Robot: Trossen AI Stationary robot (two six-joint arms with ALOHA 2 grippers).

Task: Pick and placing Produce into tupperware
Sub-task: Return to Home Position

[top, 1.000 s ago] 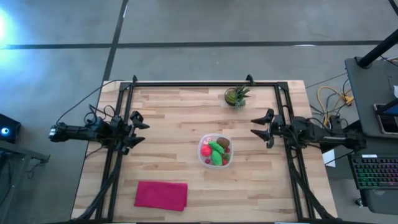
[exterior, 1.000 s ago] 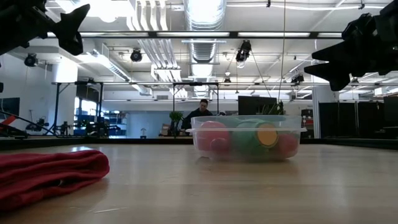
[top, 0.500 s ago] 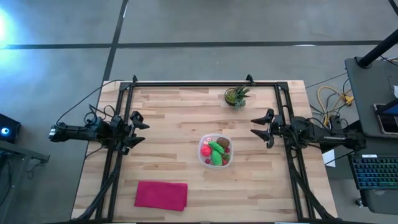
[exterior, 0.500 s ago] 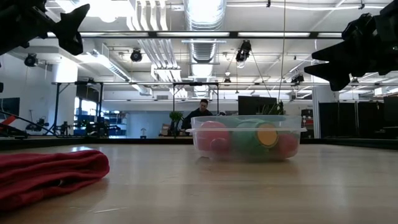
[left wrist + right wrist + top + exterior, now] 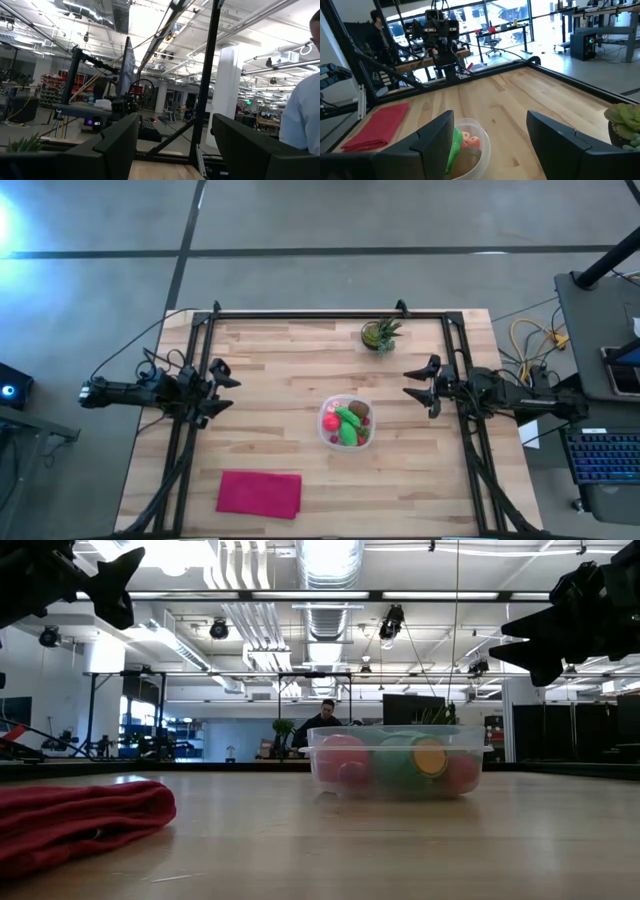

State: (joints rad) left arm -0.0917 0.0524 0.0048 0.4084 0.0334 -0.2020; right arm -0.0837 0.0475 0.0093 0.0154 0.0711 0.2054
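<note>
The tupperware (image 5: 346, 422), a clear roundish container, stands on the table right of centre and shows too in the low view (image 5: 396, 760) and the right wrist view (image 5: 468, 145). The produce (image 5: 349, 423) lies inside it: green, red, pink and brown pieces. My left gripper (image 5: 222, 387) hangs open at the table's left side, raised, with nothing between its fingers (image 5: 175, 145). My right gripper (image 5: 418, 387) hangs open at the right side, level, pointing toward the tupperware, and is also empty (image 5: 490, 140).
A folded magenta cloth (image 5: 259, 493) lies near the front left. A small potted green plant (image 5: 380, 333) stands at the far edge, right of centre. Black frame rails (image 5: 330, 312) run along the far and side edges. A person (image 5: 322, 725) sits far behind the table.
</note>
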